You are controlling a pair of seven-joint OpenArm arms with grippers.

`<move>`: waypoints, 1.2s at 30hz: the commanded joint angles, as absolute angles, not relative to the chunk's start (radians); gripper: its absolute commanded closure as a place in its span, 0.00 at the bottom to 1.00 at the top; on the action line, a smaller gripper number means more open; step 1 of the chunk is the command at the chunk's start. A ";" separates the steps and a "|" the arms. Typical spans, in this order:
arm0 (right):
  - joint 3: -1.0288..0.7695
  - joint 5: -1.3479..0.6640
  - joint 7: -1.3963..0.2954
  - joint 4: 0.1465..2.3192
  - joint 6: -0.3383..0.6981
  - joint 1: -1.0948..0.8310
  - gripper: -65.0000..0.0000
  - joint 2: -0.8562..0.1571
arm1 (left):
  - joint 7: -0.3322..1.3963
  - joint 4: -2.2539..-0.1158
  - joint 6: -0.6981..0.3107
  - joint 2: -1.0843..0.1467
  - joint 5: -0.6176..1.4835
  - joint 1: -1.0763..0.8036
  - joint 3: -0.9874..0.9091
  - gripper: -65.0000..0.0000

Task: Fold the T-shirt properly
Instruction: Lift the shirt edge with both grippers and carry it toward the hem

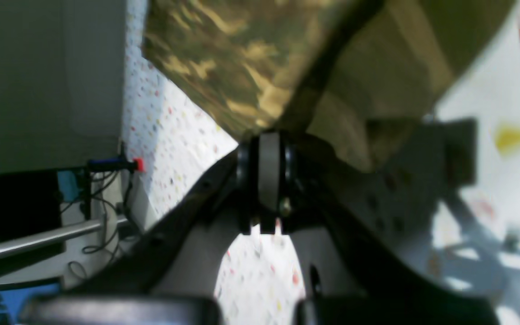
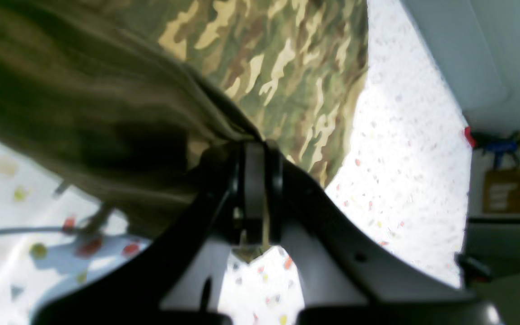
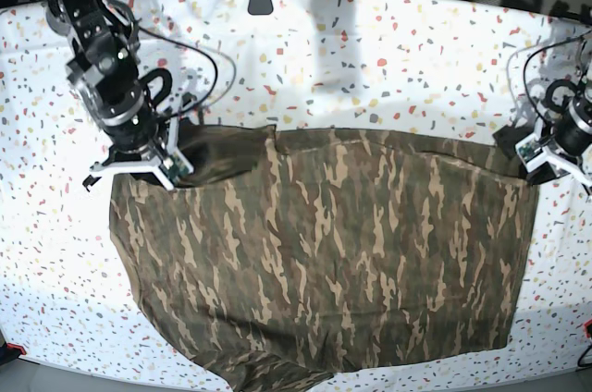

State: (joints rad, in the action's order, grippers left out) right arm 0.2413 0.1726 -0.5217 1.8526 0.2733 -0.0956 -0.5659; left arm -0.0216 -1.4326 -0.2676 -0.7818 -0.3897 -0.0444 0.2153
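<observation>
T-shirt [image 3: 324, 253] corners between both grippers' closed jaws, no containers.

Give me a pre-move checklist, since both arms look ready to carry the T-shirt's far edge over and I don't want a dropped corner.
1. Left gripper shut on the camouflage T-shirt: ok, cloth is pinched between the closed jaws in the left wrist view.
2. Right gripper shut on the T-shirt: ok, fabric bunches into the closed jaws.
3. Both grips on opposite far corners: ok in the base view.
4. Shirt body lying flat on the speckled table: not ok, both grippers hold the far part up; the corner near the right gripper is bunched up.
5. Near hem fully on the table: cannot tell, it runs out of the base view.
6. Cable near the right arm clear of the cloth: ok.
</observation>
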 commanded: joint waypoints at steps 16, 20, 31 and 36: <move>0.236 0.119 -0.447 1.501 0.326 0.275 1.00 -0.438 | -0.034 -1.135 -0.250 -0.595 -0.384 0.233 0.205 1.00; 0.236 0.119 -0.432 1.405 0.344 0.374 1.00 -0.407 | -0.033 -1.106 -0.250 -0.593 -0.383 0.270 0.205 1.00; 0.256 0.101 -0.415 1.212 0.398 0.581 1.00 -0.346 | -0.030 -1.086 -0.250 -0.593 -0.383 0.297 0.205 1.00; 0.340 0.101 -0.412 1.176 0.405 0.629 1.00 -0.338 | -0.030 -1.086 -0.250 -0.593 -0.383 0.302 0.205 1.00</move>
State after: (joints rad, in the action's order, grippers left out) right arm 0.3481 0.0994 -0.4339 1.1637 0.4091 0.5938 -0.3321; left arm -0.0151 -1.0725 -0.2657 -0.5732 -0.3878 0.2733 0.2157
